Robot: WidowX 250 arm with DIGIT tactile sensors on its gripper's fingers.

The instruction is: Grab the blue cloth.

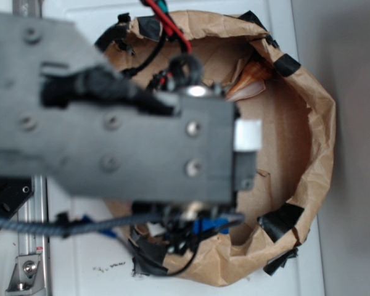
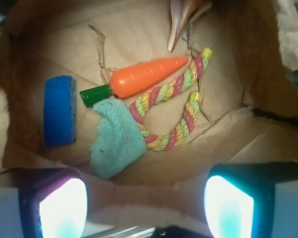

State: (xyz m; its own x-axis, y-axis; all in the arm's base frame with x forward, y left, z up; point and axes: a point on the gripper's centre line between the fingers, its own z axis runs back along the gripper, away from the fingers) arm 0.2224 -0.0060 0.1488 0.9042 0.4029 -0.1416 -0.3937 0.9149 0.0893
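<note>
Work area is a crumpled brown paper enclosure [image 2: 139,29] with raised, black-taped walls [image 1: 314,142] on all sides; its creased floor is the only flat room. In the exterior view the blurred black arm [image 1: 117,142] covers most of the enclosure's left half.

Small pale teal-blue terry cloth [image 2: 115,140] lies bunched on the floor near the centre, its top corner touching the green stem of the orange plastic toy carrot [image 2: 141,78]. A multicoloured twisted rope loop [image 2: 174,109] touches the cloth's right edge and lies just beside the carrot. Textured deep-blue rounded rectangular sponge sits apart to the left, near the wall. Bare floor lies below the cloth.

No legible writing or labels.

Gripper [image 2: 145,203]: fingers [image 2: 62,208] spread wide apart, holding nothing, touching nothing, nearer the camera than the cloth.
</note>
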